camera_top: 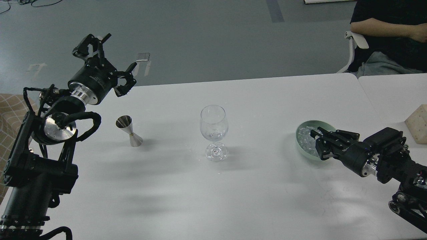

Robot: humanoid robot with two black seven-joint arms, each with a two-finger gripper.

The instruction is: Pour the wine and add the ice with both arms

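A white table fills the lower two thirds of the frame, its far edge running across the middle and a seam to a second table at the right; the broad middle and bottom of the tabletop lie bare, giving free room between the two arms. At centre stands a wine glass, upright, with only a trace of something clear at the bottom of its bowl. At right a pale green bowl holds the ice, a heap of clear chunks. The right gripper reaches over the bowl's near right rim, fingers drawn close together among the chunks; whether they hold a piece I cannot tell. At upper left the left gripper hangs above the table's far edge, fingers spread wide, holding nothing. Below it a steel measuring cup stands upright, well apart from the glass. A seated person occupies the upper right corner.
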